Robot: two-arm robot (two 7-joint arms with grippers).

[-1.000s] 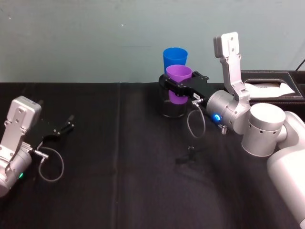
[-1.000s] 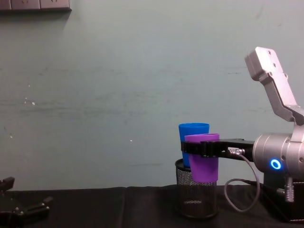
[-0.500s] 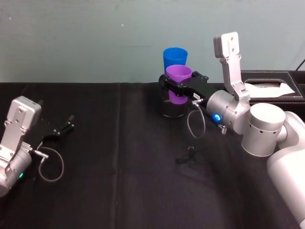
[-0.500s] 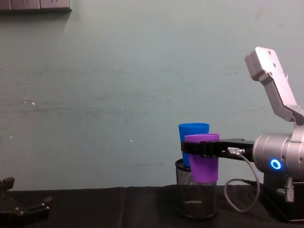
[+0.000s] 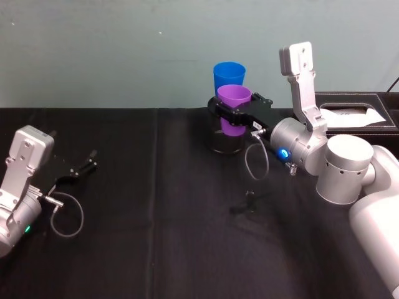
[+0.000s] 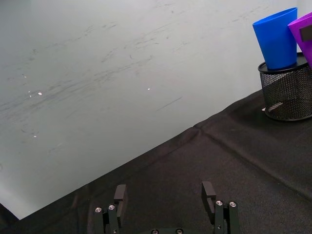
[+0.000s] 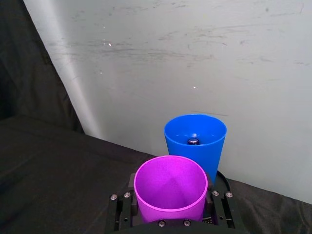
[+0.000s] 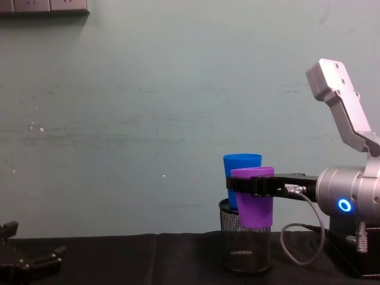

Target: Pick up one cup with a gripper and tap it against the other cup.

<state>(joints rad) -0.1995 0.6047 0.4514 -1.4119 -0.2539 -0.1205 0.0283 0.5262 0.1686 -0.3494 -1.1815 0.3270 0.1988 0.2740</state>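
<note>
My right gripper (image 5: 234,113) is shut on the purple cup (image 5: 234,95) and holds it upright in the air, at the near side of the black mesh pen holder (image 5: 225,144). The blue cup (image 5: 229,71) stands on top of that holder, just behind the purple one. In the chest view the purple cup (image 8: 256,211) overlaps the blue cup (image 8: 240,163); whether they touch I cannot tell. In the right wrist view the purple cup (image 7: 170,187) sits between the fingers, the blue cup (image 7: 195,146) right beyond it. My left gripper (image 5: 87,167) rests open at the far left.
A black tissue box (image 5: 352,115) stands at the back right, behind my right arm. A small black object (image 5: 248,202) lies on the black tablecloth (image 5: 156,237) near the middle. The wall rises close behind the cups.
</note>
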